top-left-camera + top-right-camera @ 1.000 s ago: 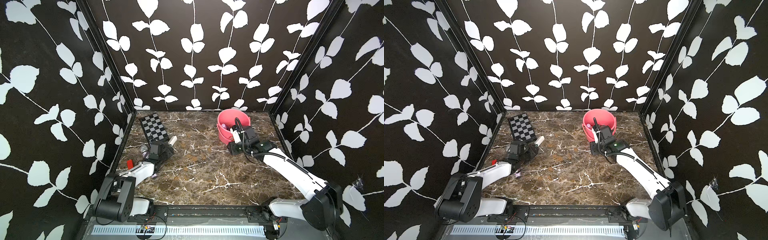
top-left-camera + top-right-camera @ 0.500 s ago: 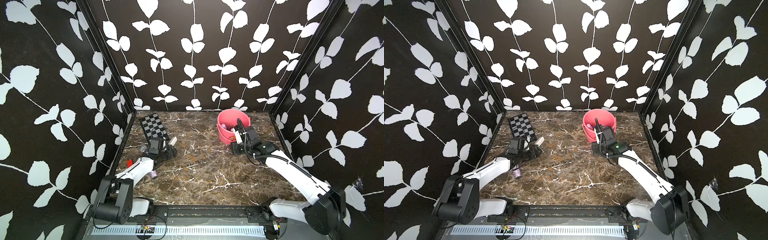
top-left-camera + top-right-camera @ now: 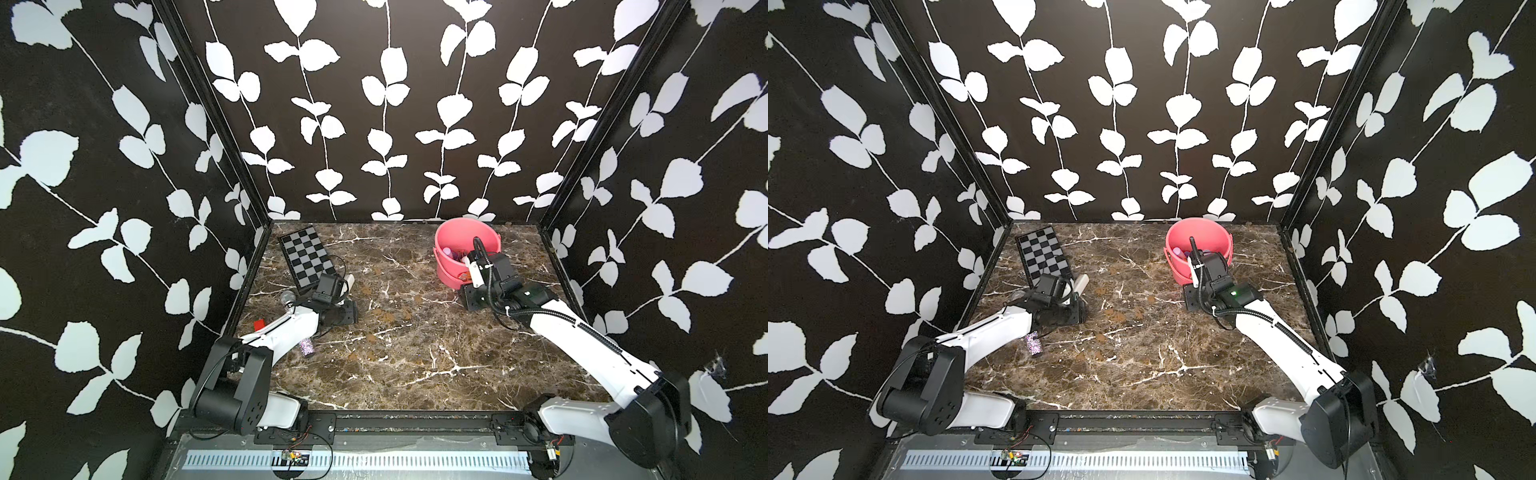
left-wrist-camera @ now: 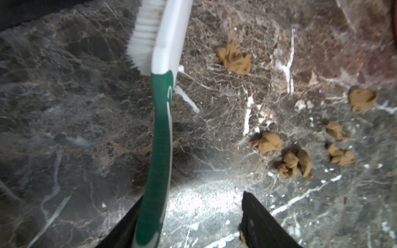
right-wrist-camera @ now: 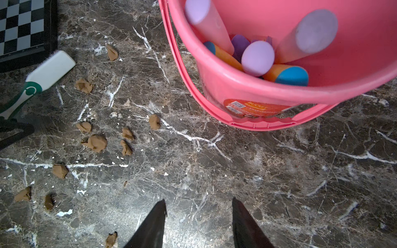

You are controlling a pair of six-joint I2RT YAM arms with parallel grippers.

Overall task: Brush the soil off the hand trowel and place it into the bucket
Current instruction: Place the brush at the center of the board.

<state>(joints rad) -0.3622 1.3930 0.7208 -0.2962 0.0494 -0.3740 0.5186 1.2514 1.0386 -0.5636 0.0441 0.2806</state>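
Our left gripper (image 4: 192,197) stands open, the green-and-white bristled brush (image 4: 161,128) leaning on 1 finger only. Our right gripper (image 5: 198,199) gapes empty near the round pink plastic bucket (image 5: 236,90), which holds smooth rounded handles (image 5: 257,58); we cannot tell which is the trowel's. Crumbly brown soil (image 5: 96,142) dots the veined marble table (image 5: 279,171).

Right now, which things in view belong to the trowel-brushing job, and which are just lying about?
Job in hand: bucket; tool handles standing in it (which one is the trowel's, I cannot tell); brush; soil clumps.

Lying about: chessboard; glittery tube; small red piece.
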